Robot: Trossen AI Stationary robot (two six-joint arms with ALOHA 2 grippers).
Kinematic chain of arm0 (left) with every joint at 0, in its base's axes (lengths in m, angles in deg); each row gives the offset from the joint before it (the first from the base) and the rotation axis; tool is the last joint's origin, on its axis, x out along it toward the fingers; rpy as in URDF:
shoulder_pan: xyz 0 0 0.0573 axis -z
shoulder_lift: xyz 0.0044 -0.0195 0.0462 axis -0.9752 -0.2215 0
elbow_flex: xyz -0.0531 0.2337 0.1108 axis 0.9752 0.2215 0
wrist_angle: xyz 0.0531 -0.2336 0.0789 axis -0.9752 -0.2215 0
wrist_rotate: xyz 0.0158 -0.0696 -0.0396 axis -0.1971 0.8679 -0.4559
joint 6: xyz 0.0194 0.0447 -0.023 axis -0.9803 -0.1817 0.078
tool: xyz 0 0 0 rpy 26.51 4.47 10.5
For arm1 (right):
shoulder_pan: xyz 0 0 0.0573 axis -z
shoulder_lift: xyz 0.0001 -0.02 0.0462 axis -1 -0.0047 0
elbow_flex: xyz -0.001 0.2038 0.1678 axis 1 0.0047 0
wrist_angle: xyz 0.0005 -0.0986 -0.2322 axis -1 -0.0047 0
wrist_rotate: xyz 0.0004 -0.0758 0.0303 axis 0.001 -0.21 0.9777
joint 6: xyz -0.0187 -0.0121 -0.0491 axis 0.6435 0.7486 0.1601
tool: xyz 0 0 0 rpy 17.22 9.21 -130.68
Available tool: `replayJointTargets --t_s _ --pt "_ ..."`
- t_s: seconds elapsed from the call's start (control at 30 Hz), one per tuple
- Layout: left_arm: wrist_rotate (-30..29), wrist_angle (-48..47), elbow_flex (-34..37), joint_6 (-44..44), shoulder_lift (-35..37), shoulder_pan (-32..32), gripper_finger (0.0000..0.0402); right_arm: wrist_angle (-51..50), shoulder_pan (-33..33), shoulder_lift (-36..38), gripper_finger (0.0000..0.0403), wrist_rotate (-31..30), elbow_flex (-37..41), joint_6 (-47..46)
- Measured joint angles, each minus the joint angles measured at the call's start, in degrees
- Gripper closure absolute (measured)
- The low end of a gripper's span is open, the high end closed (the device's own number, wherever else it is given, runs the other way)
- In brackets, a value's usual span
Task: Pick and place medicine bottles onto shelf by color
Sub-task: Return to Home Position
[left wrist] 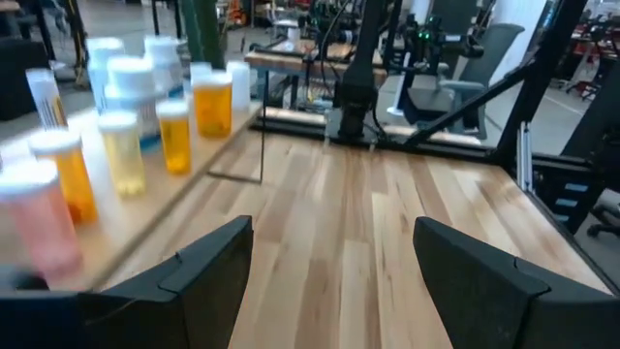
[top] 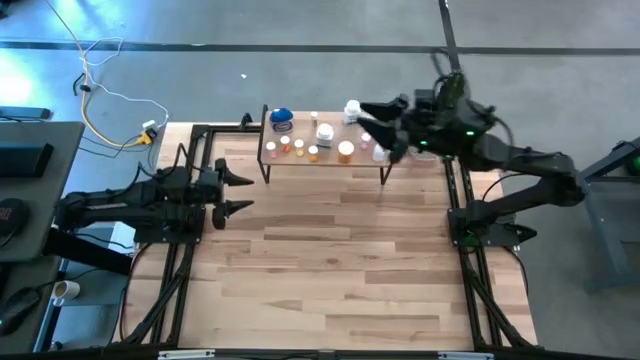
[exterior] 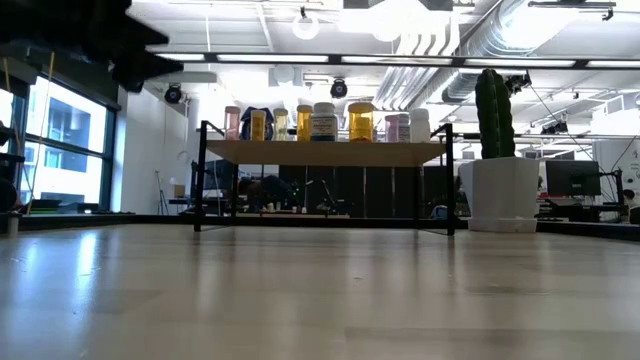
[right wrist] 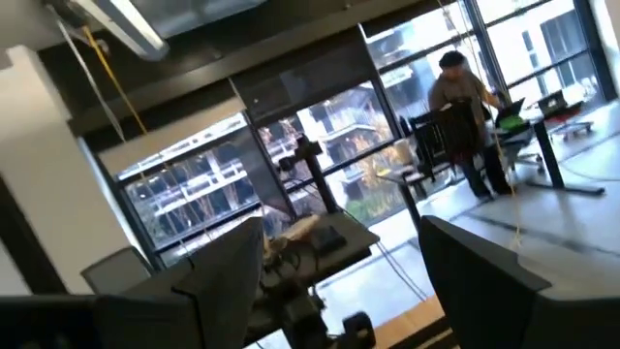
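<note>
The shelf [top: 290,162], a low light-wood board on black legs, stands at the table's far middle. On it stand the medicine bottles: an orange one [top: 345,150], a white one [top: 325,130] and a blue-lidded jar [top: 281,120] among several others. The low view shows them in a row [exterior: 320,122] along the board [exterior: 325,152]. My left gripper [top: 250,193] is open at the table's left edge, pointing level across the table, with the bottles [left wrist: 174,136] off to one side. My right gripper [top: 367,122] hangs open, raised above the shelf's right end, holding nothing.
A tall green cactus in a white pot [exterior: 497,170] stands to the right of the shelf. Bare plank tabletop [top: 340,260] stretches from the shelf to the near edge. A person [right wrist: 465,107] stands far off in the room behind.
</note>
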Motion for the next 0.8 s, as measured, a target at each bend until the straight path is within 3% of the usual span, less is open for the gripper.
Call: replayJointTargets --t_s 0.2,0.53,0.8 --pt "0.01 1.28 7.41 5.36 4.43 0.0 0.0126 -8.05 -1.73 7.61 0.0135 -1.57 0.0 4.41" --pt "0.39 18.94 18.26 14.49 7.15 0.0 0.0126 -29.08 -4.45 18.38 0.0135 -8.64 0.02 9.41" --pt "1.22 18.67 18.38 15.71 6.26 -0.07 0.0126 -45.32 -8.76 20.75 0.0135 -19.28 0.09 4.59"
